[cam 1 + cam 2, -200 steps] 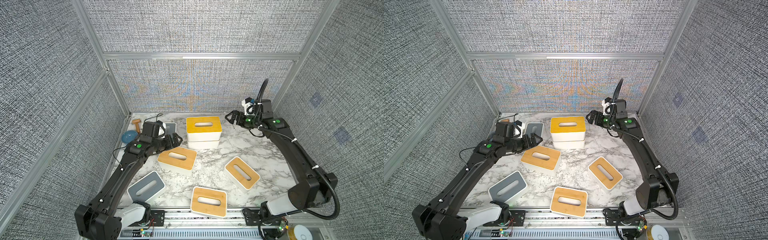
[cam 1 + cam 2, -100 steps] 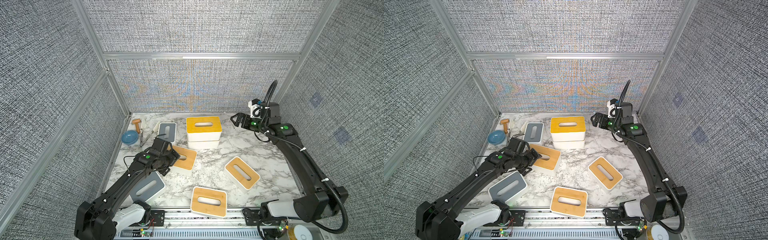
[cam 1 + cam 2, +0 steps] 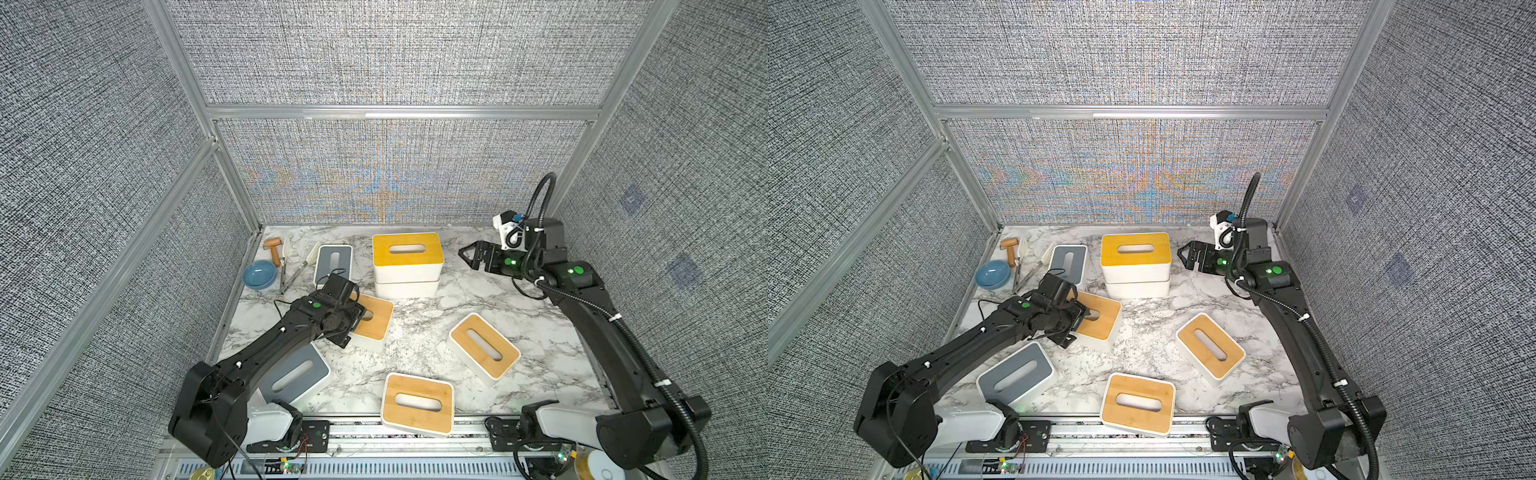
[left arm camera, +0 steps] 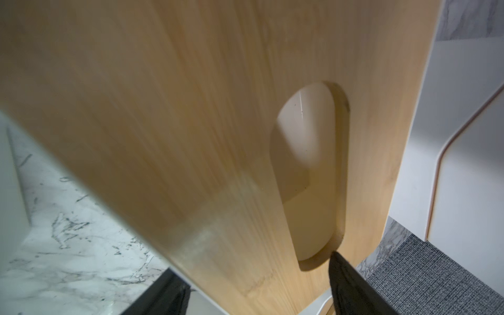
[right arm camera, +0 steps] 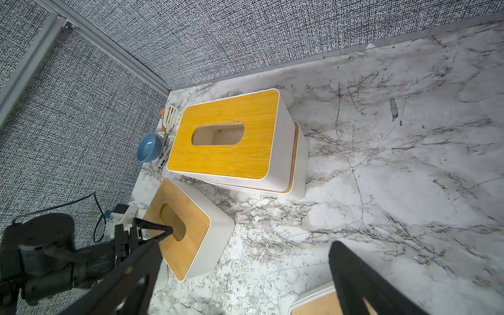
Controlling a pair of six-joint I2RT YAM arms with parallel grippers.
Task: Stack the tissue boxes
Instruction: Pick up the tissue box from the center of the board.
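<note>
My left gripper (image 3: 356, 322) has dropped onto the bamboo-lidded box (image 3: 376, 320); a second ago it hung wide open further out, by the far grey-lidded box (image 3: 333, 262). Its jaws have been drawing in since. One of the fingers (image 4: 346, 281) now dips at the end of the oval slot (image 4: 311, 169) and its partner sits outside the box's long wall, so lid strip and wall lie between them. The wrist view is close and blurred, but the jaws are still well open and closing, so I merely straddle the box. The box rests flat on the marble table (image 3: 415, 345).

Just ahead and to the right of this gripper stands the two-box stack (image 3: 407, 259), its white wall close beside the box I am on. I judge this box to be the third tier, needing only a short lift and carry. Behind the gripper, under my forearm, lies the near grey-lidded box (image 3: 297, 372). Well off to the right lie the angled bamboo box (image 3: 484, 351) and the front bamboo box (image 3: 417, 401).

My right gripper (image 3: 467, 257) is off to the right of the stack and hangs spread wide and empty, leaving the stack's top free for me
</note>
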